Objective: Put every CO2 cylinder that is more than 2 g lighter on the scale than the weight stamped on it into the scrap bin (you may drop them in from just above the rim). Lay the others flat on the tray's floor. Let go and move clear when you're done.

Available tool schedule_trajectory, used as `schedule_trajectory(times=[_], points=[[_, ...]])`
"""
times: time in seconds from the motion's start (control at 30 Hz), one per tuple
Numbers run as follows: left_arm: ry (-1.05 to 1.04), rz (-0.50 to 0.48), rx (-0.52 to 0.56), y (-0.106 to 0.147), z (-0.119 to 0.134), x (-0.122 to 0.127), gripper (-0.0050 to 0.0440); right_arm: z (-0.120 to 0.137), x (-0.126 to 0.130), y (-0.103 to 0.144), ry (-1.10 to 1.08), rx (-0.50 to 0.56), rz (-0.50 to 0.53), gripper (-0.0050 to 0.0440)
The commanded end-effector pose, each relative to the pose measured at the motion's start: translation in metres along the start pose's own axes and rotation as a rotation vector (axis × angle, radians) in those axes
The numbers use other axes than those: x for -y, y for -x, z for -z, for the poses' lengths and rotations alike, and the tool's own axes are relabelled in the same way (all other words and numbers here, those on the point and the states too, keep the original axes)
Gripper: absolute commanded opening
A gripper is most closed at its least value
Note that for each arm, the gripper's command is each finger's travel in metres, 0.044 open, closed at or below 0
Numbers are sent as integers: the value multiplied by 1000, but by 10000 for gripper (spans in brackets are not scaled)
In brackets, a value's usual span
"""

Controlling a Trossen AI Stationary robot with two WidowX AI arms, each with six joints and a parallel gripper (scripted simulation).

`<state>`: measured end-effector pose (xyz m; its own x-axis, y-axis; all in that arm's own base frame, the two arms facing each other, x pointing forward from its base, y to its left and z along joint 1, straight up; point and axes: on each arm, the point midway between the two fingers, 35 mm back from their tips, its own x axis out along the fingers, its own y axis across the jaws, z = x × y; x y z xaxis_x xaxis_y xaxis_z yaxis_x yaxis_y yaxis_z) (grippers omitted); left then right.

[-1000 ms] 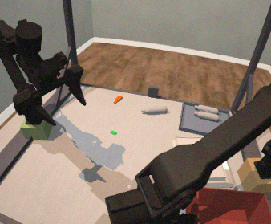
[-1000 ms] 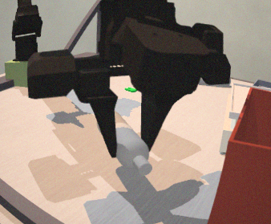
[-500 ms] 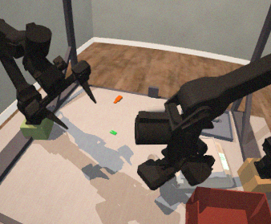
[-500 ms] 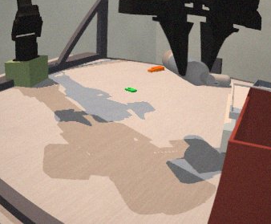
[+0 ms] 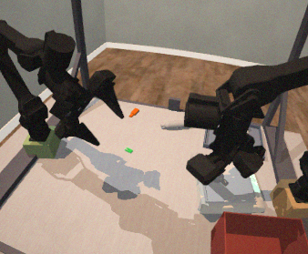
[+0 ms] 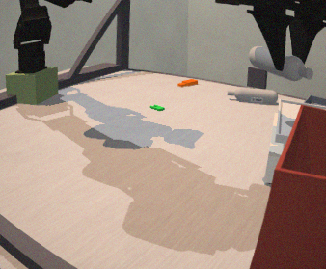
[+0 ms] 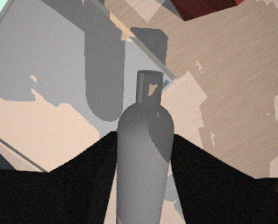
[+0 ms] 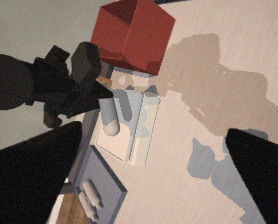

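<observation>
Two cylinders [image 8: 91, 193] sit in the gray tray [image 5: 207, 138] [image 6: 316, 100] [image 8: 109, 170], lower left of the right wrist view.
Left gripper [image 5: 226, 167] [image 6: 288, 67] [image 7: 145, 134] [image 8: 109, 94]'s got another cylinder [image 6: 268, 65] [image 7: 144, 160] [image 8: 109, 120] clamped over the scale [image 5: 208, 202] [image 6: 273, 167] [image 7: 55, 65] [image 8: 146, 135]; right gripper [image 5: 110, 131] [image 6: 87, 0] [image 8: 154, 130]'s wide open.

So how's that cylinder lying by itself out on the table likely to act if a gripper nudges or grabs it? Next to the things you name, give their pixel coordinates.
The loose cylinder [image 5: 175, 127] [image 6: 255, 95] would probably roll if pushed from the side, since its body is round and lies flat. It looks like rigid metal, so it likely won't give when squeezed. Its smooth surface may let it slip if the fingers close off-center.
</observation>
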<state>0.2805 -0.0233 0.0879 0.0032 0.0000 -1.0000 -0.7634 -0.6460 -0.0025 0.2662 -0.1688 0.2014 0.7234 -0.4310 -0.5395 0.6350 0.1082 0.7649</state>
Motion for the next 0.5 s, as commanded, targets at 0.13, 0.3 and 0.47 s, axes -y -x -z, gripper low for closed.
schedule_trajectory(times=[0.13,0.3,0.47], points=[[17,16,-19,12,-1,-29,-50,14,-5,-14,-347,-22,-9,440],[19,14,-18,13,-3,-41,-50,23,-9,-22,-562,-44,-9,440],[19,13,-18,14,-5,-50,-50,34,-12,-30,-777,-67,-3,440]])
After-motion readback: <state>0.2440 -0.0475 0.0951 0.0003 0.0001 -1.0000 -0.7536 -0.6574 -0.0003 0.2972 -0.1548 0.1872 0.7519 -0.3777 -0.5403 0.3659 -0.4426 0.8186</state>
